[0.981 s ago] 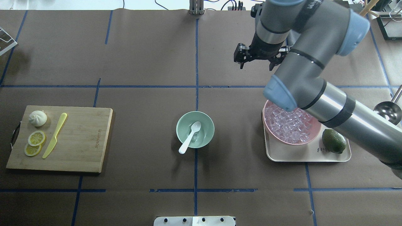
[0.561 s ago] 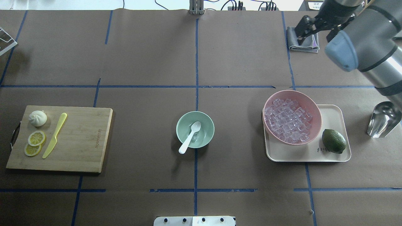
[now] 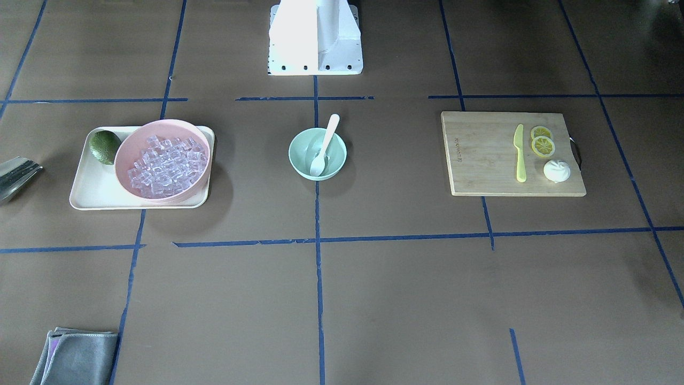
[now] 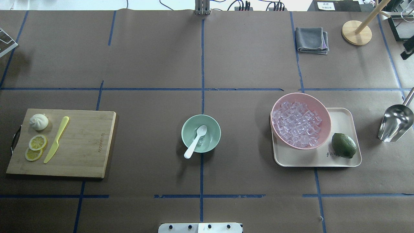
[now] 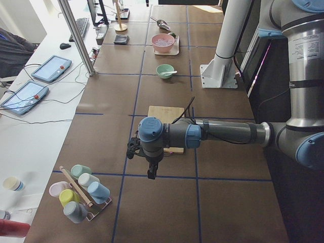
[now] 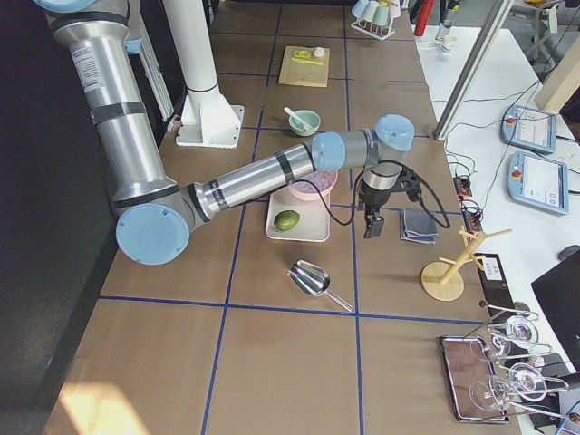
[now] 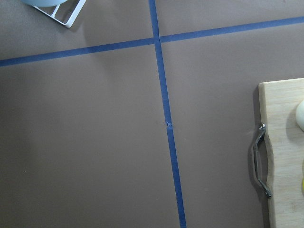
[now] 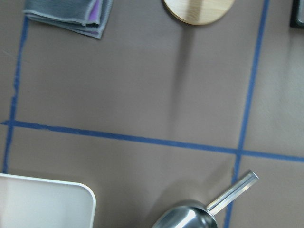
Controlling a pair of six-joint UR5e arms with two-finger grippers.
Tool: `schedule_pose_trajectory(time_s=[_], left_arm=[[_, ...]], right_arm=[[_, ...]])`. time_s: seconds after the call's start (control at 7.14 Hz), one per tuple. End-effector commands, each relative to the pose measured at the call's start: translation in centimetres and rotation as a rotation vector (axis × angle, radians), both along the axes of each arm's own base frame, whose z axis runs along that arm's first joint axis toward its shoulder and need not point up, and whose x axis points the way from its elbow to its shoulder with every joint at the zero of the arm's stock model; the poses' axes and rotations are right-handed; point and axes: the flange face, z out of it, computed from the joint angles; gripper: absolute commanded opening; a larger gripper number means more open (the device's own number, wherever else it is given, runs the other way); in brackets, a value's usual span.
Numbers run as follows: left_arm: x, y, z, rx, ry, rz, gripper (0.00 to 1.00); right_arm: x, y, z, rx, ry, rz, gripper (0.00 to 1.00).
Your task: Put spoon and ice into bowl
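The mint-green bowl (image 4: 187,129) stands at the table's middle and also shows in the front-facing view (image 3: 299,155). The white spoon (image 4: 195,142) lies in it, scoop inside and handle out over the near rim. A clear ice cube (image 4: 201,141) lies in the bowl beside the spoon. Several more ice cubes (image 4: 297,124) fill the pink bowl (image 4: 325,111). My right gripper (image 6: 370,225) hangs high beyond the tray, far from the bowl. My left gripper (image 5: 150,172) hangs beyond the cutting board's end. Both grippers are open.
A wooden cutting board (image 4: 84,152) at the left holds a yellow-green knife (image 4: 56,139), lemon slices (image 4: 37,142) and a white bun (image 4: 38,122). A cream tray (image 4: 343,158) carries the pink bowl and a lime (image 4: 343,145). A metal scoop (image 4: 395,123), grey cloth (image 4: 312,39) and wooden stand (image 4: 356,32) lie at the right.
My right arm has swung away from above the pink bowl toward the far right and left the overhead view. The bowl, spoon and ice have not moved.
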Motion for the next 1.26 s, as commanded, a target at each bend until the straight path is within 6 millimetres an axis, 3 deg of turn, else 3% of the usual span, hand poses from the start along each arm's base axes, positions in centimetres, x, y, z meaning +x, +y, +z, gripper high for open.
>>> schedule_pose_trajectory(time_s=[0.0,0.14,0.28,1.12], left_arm=[[-0.1,-0.1,-0.3,0.015,0.001,-0.002,1.00],[-0.2,0.1,0.2,0.007,0.001,-0.004,1.00],[-0.3,-0.1,-0.5,0.016,0.001,-0.009,1.00],[-0.2,-1.4,-2.1,0.047,0.006,-0.010,1.00]], right_arm=[[3.6,6.8,9.1,-0.019,0.004,0.038,1.00],[5.1,9.3,11.3,0.016,-0.005,0.070,1.00],[5.4,10.0,12.1,0.001,-0.002,0.077,1.00],[5.3,10.7,10.5,0.006,-0.035,0.099,1.00]])
